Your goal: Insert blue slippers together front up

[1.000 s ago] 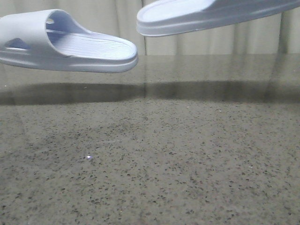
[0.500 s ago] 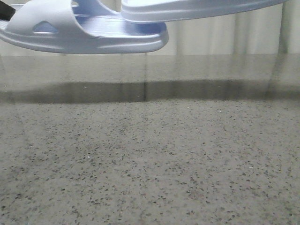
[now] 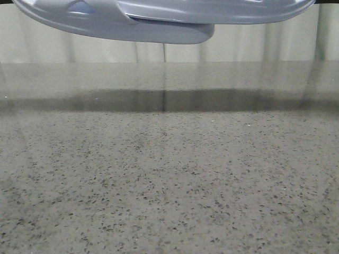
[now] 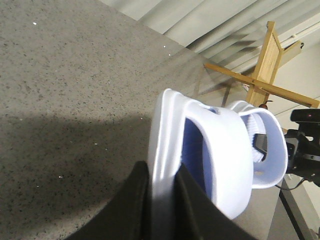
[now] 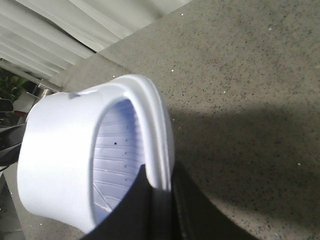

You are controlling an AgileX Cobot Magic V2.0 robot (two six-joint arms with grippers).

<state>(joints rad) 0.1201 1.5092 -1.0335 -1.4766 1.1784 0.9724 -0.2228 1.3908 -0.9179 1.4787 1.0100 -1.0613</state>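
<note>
Two pale blue slippers hang overlapping at the top edge of the front view: the left slipper [image 3: 106, 26] lower and the right slipper [image 3: 228, 9] across it. The grippers do not show there. In the left wrist view my left gripper [image 4: 162, 163] is shut on the sole edge of its slipper [image 4: 225, 165]. The second slipper [image 4: 267, 150] sits close behind its strap; whether they touch is hidden. In the right wrist view my right gripper [image 5: 161, 163] is shut on the sole edge of its slipper [image 5: 60, 160], whose ribbed footbed shows.
A dark speckled stone table [image 3: 169, 174] lies well below both slippers. Pale curtains hang behind it. A wooden stand [image 4: 265, 65] is beyond the table's end. A plant [image 5: 10, 85] is off the other side.
Both slippers rose and came together. The left one moved right and the right one moved left until they overlap at the top edge of the front view.
</note>
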